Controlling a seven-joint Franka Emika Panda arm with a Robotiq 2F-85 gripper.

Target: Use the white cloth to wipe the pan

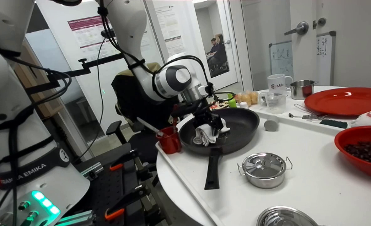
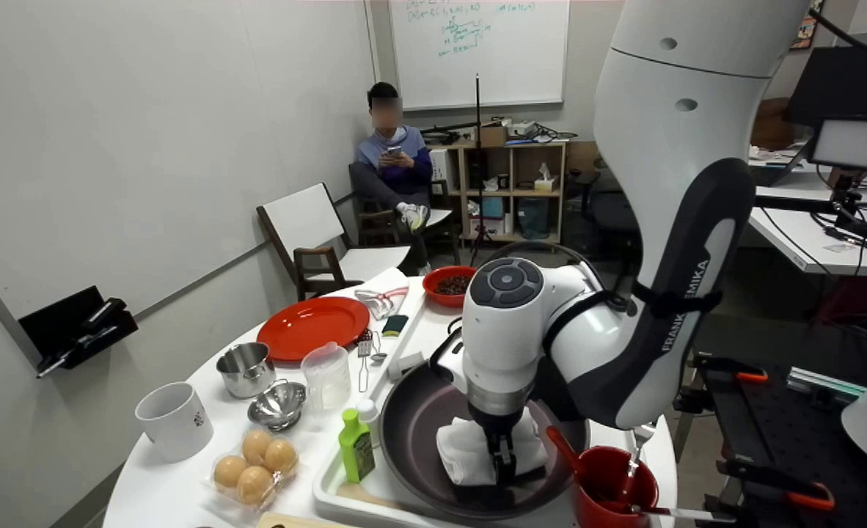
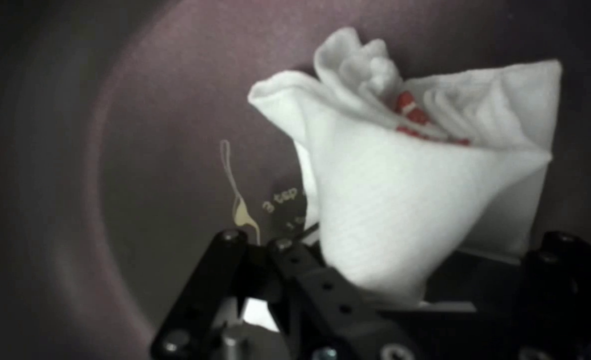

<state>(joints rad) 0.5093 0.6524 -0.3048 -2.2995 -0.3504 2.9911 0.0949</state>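
White cloth (image 3: pixel 395 200) lay bunched near the middle of the pan (image 2: pixel 413 411), the end effector (image 2: pixel 505 469) clamped on it. Wiping well likely called for light, even pressure and overlapping sweeps, carrying the cloth toward the uncovered stretch (image 3: pixel 160 165) at nine o'clock in the wrist view without riding up the side (image 3: pixel 55 200). That view alone showed red marks (image 3: pixel 413 109) in the folds and made the "3 tsp" print (image 3: pixel 279 200) readable; the handle (image 1: pixel 213 172), pointing to six o'clock, showed only in an exterior view.

“3 tsp” is printed inside the pan (image 3: pixel 175 200); “Mila” brands a white mug (image 1: pixel 276 82) well apart from it; “FRANK” and “EMIKA” mark the robot arm (image 2: pixel 661 183) above it.
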